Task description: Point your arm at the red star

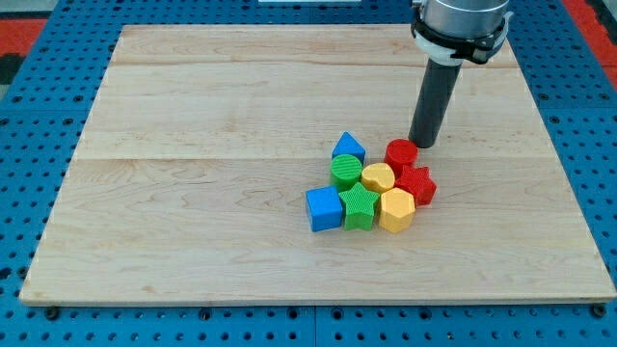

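Note:
The red star lies on the wooden board at the right end of a tight cluster of blocks. My tip stands just above it in the view, right beside the red cylinder, which sits between the tip and the star's upper left. The dark rod rises from the tip toward the view's top. The tip is a short way from the star and does not touch it.
The cluster also holds a blue triangular block, a green cylinder, a yellow heart-shaped block, a blue cube, a green star and a yellow hexagon. The wooden board lies on a blue pegboard.

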{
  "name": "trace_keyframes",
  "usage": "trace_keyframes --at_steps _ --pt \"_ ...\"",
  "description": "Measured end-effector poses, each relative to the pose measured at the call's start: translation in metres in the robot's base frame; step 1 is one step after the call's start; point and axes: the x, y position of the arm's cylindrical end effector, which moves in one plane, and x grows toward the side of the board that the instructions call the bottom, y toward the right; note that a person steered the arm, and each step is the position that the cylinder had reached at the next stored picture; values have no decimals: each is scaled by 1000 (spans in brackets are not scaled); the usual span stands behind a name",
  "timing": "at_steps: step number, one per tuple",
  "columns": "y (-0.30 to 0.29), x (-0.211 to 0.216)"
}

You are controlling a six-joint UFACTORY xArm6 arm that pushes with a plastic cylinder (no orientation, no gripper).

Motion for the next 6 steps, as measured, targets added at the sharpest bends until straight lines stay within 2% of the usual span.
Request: trace_keyframes --at_steps 1,2,3,4,5,6 --pt "0 0" --pt "32 2" --pt "97 39" --pt "95 114" --pt "40 102" --pt "20 73"
